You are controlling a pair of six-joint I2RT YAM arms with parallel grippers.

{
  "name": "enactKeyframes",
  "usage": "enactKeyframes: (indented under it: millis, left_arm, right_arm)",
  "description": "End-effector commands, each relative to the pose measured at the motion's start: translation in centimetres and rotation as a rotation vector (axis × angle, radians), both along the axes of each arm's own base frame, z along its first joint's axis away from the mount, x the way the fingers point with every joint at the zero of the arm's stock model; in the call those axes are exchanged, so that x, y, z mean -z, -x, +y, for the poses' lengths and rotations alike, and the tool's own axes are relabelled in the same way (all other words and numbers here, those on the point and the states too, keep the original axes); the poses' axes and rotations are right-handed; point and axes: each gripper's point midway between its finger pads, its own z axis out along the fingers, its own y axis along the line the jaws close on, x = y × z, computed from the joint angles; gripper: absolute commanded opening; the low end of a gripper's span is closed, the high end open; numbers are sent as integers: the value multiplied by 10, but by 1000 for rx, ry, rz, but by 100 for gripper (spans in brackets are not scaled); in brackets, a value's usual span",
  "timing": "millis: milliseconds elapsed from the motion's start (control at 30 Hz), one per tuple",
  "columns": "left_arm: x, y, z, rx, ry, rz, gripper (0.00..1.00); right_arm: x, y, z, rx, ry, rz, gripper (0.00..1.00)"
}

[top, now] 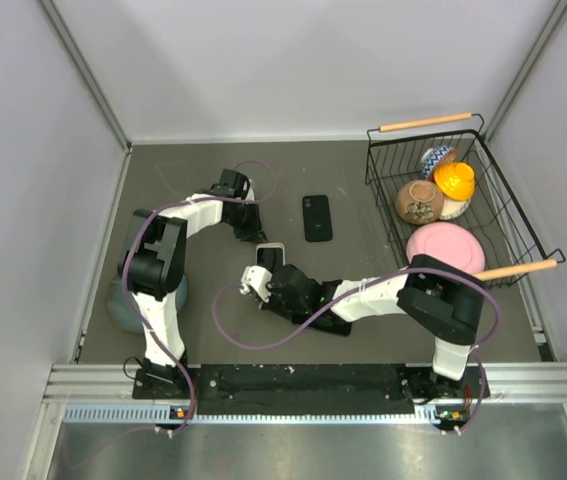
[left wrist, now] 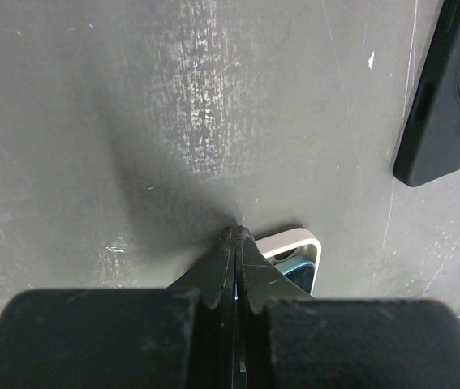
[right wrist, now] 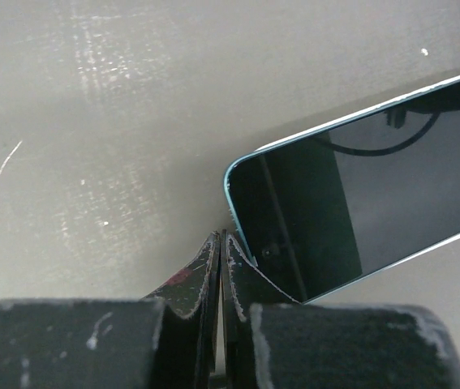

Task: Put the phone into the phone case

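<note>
1. Top view: the phone case (top: 317, 218) lies flat on the table (top: 293, 165), with the phone partly in it. The phone (top: 271, 254) lies on the case, not yet fully in it. The left end effector (top: 255, 236) sits at the far end of the case and phone. The right end effector (top: 259, 282) sits at the near end of the case and phone. A wire basket (top: 483, 200) of oddments stands well apart on the case's right.

2. Left wrist view: the left end effector (left wrist: 236, 235) has its fingers pressed together on nothing. A corner of the pale case, with the phone (left wrist: 298, 263) in it, shows just beside the tips. Another, black phone or case (left wrist: 449, 89) lies beyond it, to the upper right.

3. Right wrist view: the right end effector (right wrist: 221, 239) is likewise closed and empty. Its tips are at one corner of the phone (right wrist: 359, 203), which lies screen up. I cannot tell whether they touch it. The case's pale rim shows along the phone's edges.

4. Progress, as I judge it: the phone is already partly in the case. The phone has still to be pressed fully in.
</note>
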Motion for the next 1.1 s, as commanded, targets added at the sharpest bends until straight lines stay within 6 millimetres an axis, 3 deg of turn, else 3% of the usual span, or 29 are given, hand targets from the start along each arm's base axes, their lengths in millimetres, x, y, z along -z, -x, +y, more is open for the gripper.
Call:
enactKeyframes:
  millis: [0,233,433,600,667,767,833,933,1033,1067]
  left_arm:
    - [26,42,18,65,-143,108,0]
    - [37,49,10,88,-111,140,0]
    - [43,60,10,100,-108,149,0]
    - [47,65,11,91,-122,143,0]
    - [42,59,12,79,-129,124,0]
    - [21,42,7,77,-111,67,0]
    - [2,27,6,65,-97,30,7]
    - [-28,7,9,39,-94,-38,20]
    - [-57,-5,12,6,-58,-102,25]
    - [-62,-7,16,-7,-61,-118,26]
  right_arm:
    - [-12,-19,9,30,13,-105,0]
    - [-17,-41,9,38,9,-130,0]
    - [-9,-51,-3,63,26,-129,0]
    - [-8,-49,-5,50,1,-115,0]
    - [-12,-42,1,14,-18,-89,0]
    - [-24,-16,11,-84,-70,5,6]
    - [-33,0,13,-121,-114,71,14]
    - [-38,8,5,-73,-143,128,23]
    - [-40,21,-2,-63,-141,205,29]
    - [-50,23,-2,-57,-167,210,29]
